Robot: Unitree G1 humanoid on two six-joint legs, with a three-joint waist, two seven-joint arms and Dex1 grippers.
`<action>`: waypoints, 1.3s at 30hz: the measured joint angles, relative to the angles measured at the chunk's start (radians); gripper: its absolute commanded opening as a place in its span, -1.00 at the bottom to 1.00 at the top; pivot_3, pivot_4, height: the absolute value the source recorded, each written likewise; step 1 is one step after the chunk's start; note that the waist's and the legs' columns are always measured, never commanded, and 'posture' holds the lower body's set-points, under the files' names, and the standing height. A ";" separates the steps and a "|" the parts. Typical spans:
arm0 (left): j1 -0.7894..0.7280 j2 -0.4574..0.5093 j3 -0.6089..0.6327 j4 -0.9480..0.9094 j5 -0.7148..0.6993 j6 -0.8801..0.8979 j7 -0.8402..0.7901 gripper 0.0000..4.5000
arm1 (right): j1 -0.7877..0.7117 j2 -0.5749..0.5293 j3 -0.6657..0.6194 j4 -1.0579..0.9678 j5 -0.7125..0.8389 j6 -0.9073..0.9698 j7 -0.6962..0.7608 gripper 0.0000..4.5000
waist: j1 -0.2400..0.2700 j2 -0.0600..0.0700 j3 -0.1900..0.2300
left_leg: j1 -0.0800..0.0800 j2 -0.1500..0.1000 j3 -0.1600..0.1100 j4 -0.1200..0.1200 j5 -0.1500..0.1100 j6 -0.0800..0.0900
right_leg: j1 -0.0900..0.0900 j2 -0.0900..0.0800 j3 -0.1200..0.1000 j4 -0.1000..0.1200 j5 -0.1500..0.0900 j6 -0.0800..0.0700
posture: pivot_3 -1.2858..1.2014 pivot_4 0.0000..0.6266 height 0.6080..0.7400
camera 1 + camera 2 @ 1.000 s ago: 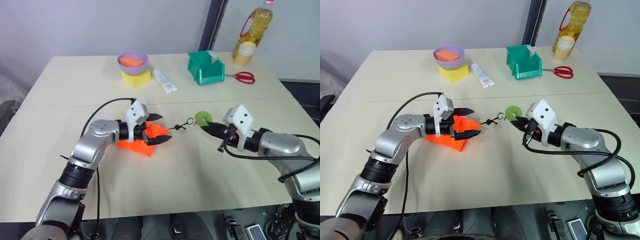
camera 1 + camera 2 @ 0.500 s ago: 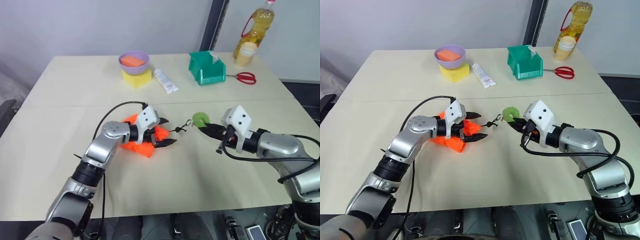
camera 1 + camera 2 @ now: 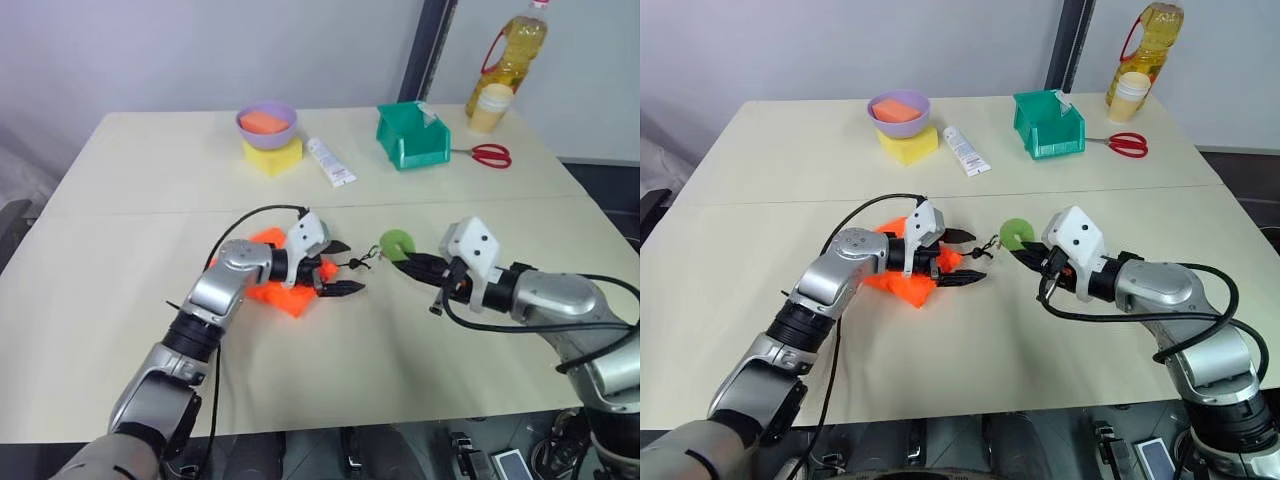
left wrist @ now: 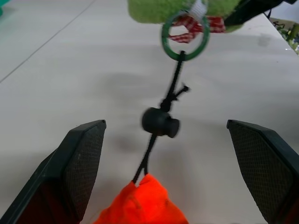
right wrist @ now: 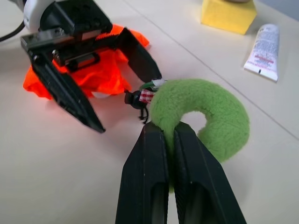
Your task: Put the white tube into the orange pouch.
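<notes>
Meanwhile the left gripper (image 3: 338, 268) has been carried rightward across the near half of the table (image 3: 120, 200) over the last second, from above the middle of the orange pouch (image 3: 283, 284) to its right end, with its two black fingers (image 4: 81, 163) spread wide and nothing held between them. The right gripper (image 5: 169, 135) has barely shifted; its fingers are pressed together on the rim of the fuzzy green ring (image 5: 205, 114), which is joined through a small green loop (image 4: 185, 36) to the dark cord (image 4: 174, 86) of the pouch.

For the task, this is judged as preparation: the cord is drawn out to the right by one arm while the other is brought to the pouch's cord end, presumably for its mouth to be opened or steadied. No tube is seen going in yet.

From the left wrist view, the orange tip of the pouch lies between the parted fingers, low and central, with the black cord stopper (image 4: 160, 122) just beyond it; neither finger is seen touching fabric.

A white tube (image 3: 329, 162) lies well apart on the far side of the table, right of the yellow sponge (image 3: 272, 156) and purple bowl (image 3: 266, 125), left of the green bin (image 3: 411, 135); whether it is the slim one meant cannot be told
</notes>
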 measured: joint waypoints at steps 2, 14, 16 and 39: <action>-0.002 0.000 0.001 0.000 -0.001 0.000 -0.003 0.73 | 0.000 0.000 0.000 0.000 0.000 0.000 0.000 -1.00 | 0.000 0.000 0.000 | 0.000 0.000 0.000 0.000 0.000 0.000 | 0.000 0.000 0.000 0.000 0.000 0.000 | 0.03 -0.52 0.87; -0.002 0.015 0.007 0.000 -0.015 0.020 -0.026 0.41 | 0.000 0.000 0.013 0.000 -0.002 -0.002 0.000 -1.00 | 0.000 0.000 0.000 | 0.000 0.000 0.000 0.000 0.000 0.000 | 0.000 0.000 0.000 0.000 0.000 0.000 | 0.03 -0.52 0.87; -0.002 0.015 0.008 0.000 -0.018 0.020 -0.026 0.41 | 0.000 0.000 0.014 0.000 -0.002 -0.002 0.000 -1.00 | 0.000 0.000 0.000 | 0.000 0.000 0.000 0.000 0.000 0.000 | 0.000 0.000 0.000 0.000 0.000 0.000 | 0.03 -0.52 0.87; -0.002 0.014 0.013 0.000 -0.027 0.033 -0.038 -0.89 | -0.001 -0.009 0.014 0.000 0.000 -0.002 0.001 -1.00 | 0.000 0.000 0.000 | 0.000 0.000 0.000 0.000 0.000 0.000 | 0.000 0.000 0.000 0.000 0.000 0.000 | 0.03 -0.52 0.87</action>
